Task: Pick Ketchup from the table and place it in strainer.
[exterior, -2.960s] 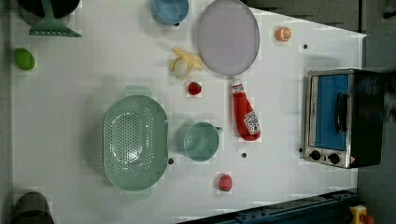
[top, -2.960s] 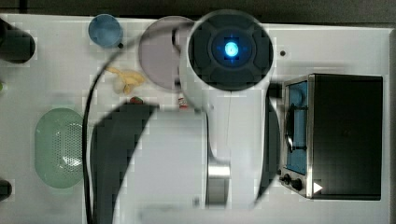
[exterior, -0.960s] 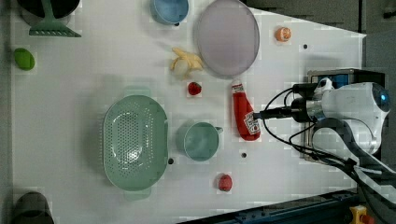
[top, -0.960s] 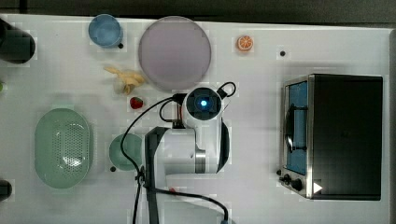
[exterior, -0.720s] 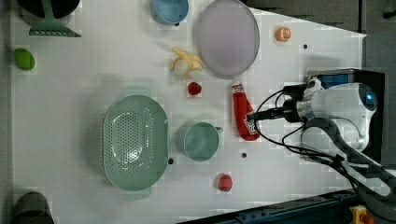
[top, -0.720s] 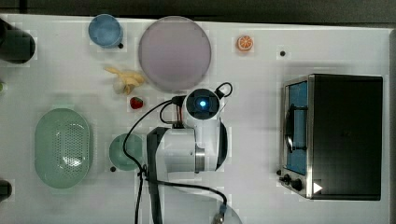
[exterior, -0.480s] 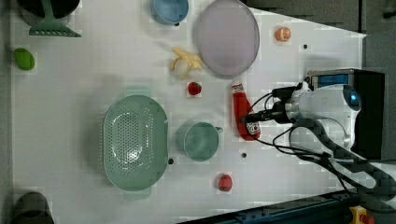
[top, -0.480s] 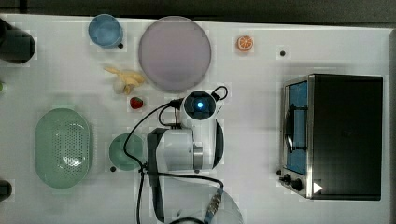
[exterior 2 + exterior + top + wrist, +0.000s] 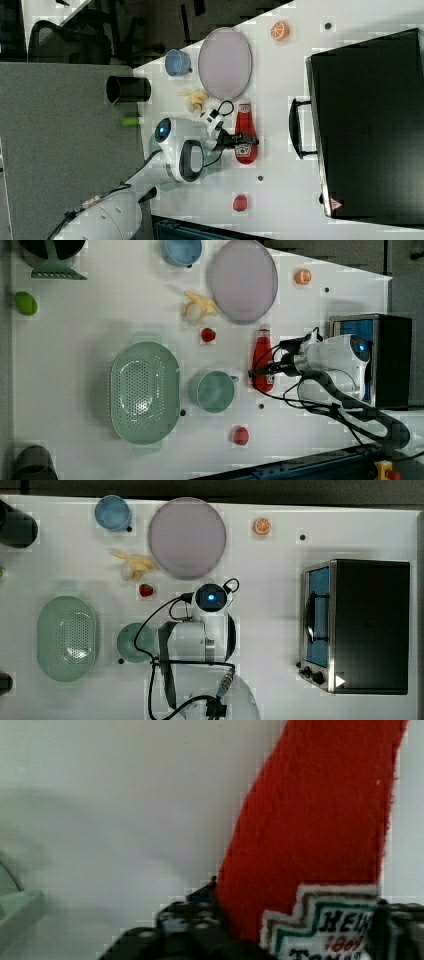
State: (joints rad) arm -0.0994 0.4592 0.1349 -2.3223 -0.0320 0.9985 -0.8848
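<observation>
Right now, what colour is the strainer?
Pale mint green, with a perforated bottom; the strainer shows best in the left view.

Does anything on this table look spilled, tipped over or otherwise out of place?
Nothing looks spilled or damaged. The red squeeze ketchup bottle lies flat on the white table rather than standing, with the gripper down at its label. The pale mint-green oval strainer sits empty and level.

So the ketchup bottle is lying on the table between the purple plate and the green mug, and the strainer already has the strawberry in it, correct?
Not quite. The strainer holds nothing; the left view shows its perforated bottom bare. The strawberry lies on the table, apart from the strainer. The rest stands: the ketchup bottle lies between the purple plate and the green mug.
</observation>
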